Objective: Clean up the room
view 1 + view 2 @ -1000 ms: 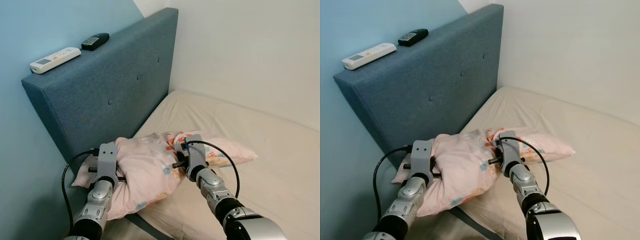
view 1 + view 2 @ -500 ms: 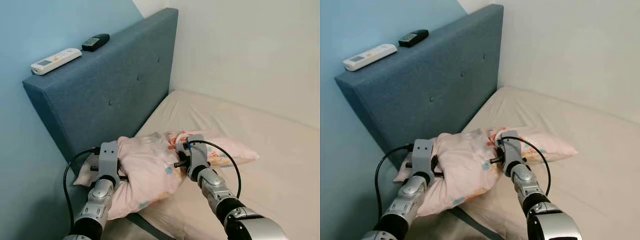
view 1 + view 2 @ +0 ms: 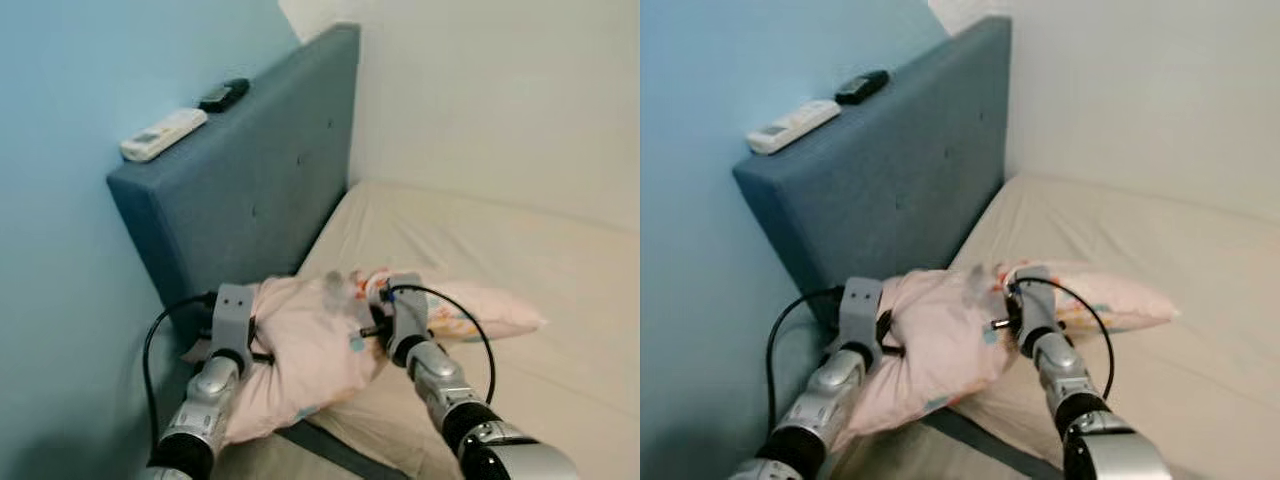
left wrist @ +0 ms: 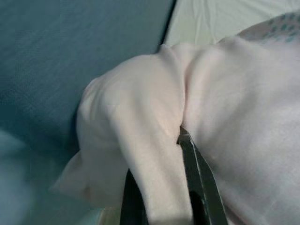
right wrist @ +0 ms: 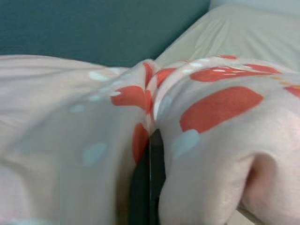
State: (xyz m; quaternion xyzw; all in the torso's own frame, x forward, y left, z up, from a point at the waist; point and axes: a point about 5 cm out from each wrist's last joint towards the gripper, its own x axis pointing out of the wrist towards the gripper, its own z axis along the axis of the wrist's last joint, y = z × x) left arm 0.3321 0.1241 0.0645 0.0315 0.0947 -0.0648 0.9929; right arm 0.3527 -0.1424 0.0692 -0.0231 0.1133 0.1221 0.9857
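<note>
Starting at my far left, I see the pale blue wall (image 3: 60,200), and against it the padded blue headboard (image 3: 250,190), whose top edge carries a white remote (image 3: 163,134) with a black remote (image 3: 224,95) just beyond it, the two near each other but apart. Below that, my left gripper (image 4: 161,187) is clamped on a fold at the left end of the pink pillow (image 3: 310,350); in the left wrist view I see one black finger on each side of the pinched cloth. The pillow lies bunched at the head corner of the beige mattress (image 3: 520,250), close to the headboard's foot, with its near-left part hanging past the bed's edge. On its other side my right gripper (image 5: 149,187) is closed on a pleat of the pillow's patterned part, where the cloth bears red and light blue blotches; the right wrist view shows the fingers pressed together with cloth gathered around them. The flatter, printed far end of the same pillow (image 3: 490,310) lies just beyond my right arm on the mattress. The off-white wall (image 3: 500,100) stands behind the bed.
</note>
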